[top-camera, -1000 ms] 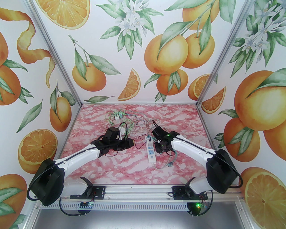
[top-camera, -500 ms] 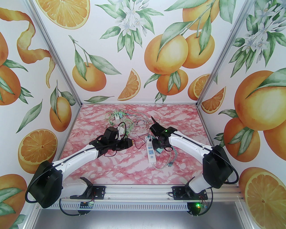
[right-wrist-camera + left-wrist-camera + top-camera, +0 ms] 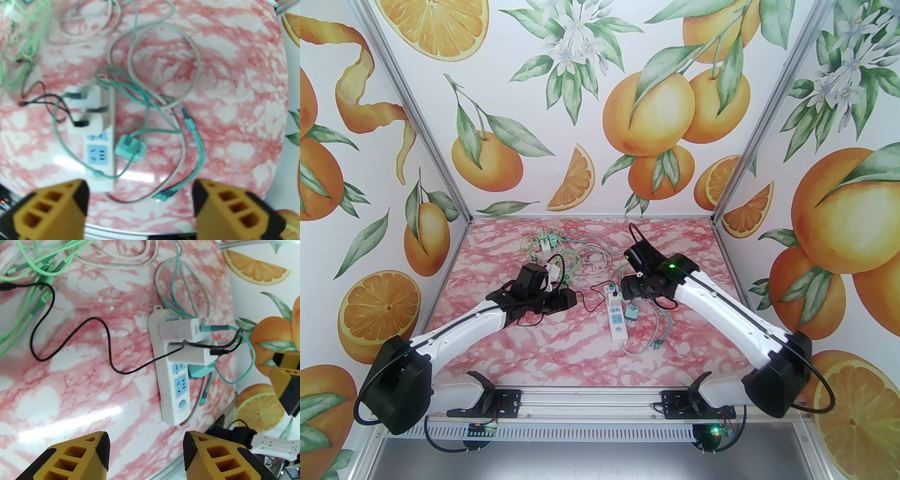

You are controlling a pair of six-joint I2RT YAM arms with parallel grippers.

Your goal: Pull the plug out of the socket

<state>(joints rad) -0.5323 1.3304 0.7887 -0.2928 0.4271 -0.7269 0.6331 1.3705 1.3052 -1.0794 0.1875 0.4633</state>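
Note:
The socket is a white power strip (image 3: 618,326) (image 3: 166,390) (image 3: 101,161) with blue outlets, lying mid-table. Two white plugs (image 3: 181,331) (image 3: 90,98) stand in its far outlets, one with a black cord, one with a teal cord. A teal plug (image 3: 632,312) (image 3: 130,148) lies loose on the table just right of the strip. My right gripper (image 3: 627,287) (image 3: 140,206) hovers above the strip's far end, open and empty. Left of the strip my left gripper (image 3: 571,298) (image 3: 145,451) is open, with nothing between its fingers.
A tangle of green, grey and white cables (image 3: 567,255) with small adapters covers the far middle of the pink marble table (image 3: 525,356). A black cord (image 3: 70,336) loops left of the strip. Grey and teal leads (image 3: 187,131) curl to its right.
My right gripper opened and let the teal plug go beside the strip, then rose and drew back toward the far side. The left arm has barely moved.

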